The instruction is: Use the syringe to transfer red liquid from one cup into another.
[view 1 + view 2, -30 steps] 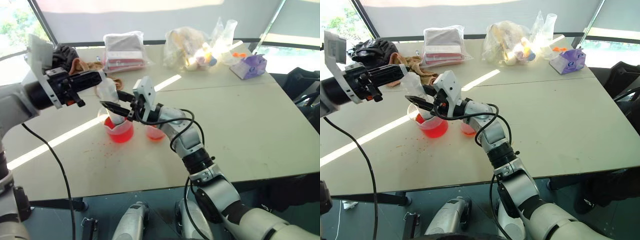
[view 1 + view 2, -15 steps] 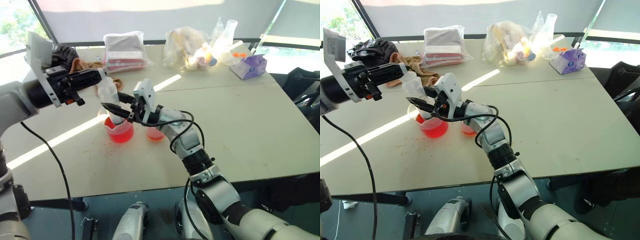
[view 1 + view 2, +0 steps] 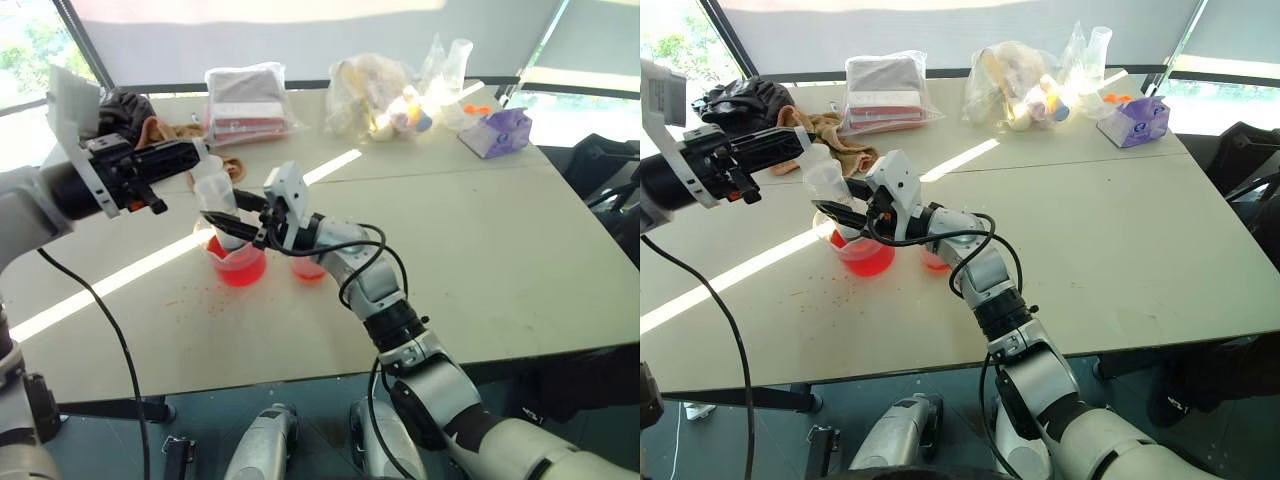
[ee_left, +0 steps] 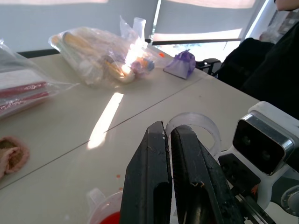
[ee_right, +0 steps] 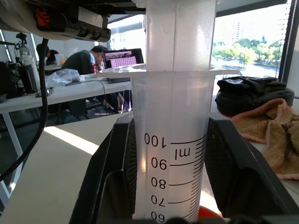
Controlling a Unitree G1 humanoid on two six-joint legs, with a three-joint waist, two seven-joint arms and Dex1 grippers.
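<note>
The syringe stands nearly upright with its lower end in the larger cup, which holds red liquid. My right gripper reaches in from the right and is shut on the barrel; in the right wrist view its fingers clamp the clear barrel at the printed marks. My left gripper comes level from the left and is shut on the white plunger's top. The smaller cup with paler red liquid stands just right of the larger one, under my right wrist.
Red drops speckle the table left of the cups. Along the far edge lie a bagged pink-and-white pack, a clear bag of items, a purple pack, a brown cloth and a black bag.
</note>
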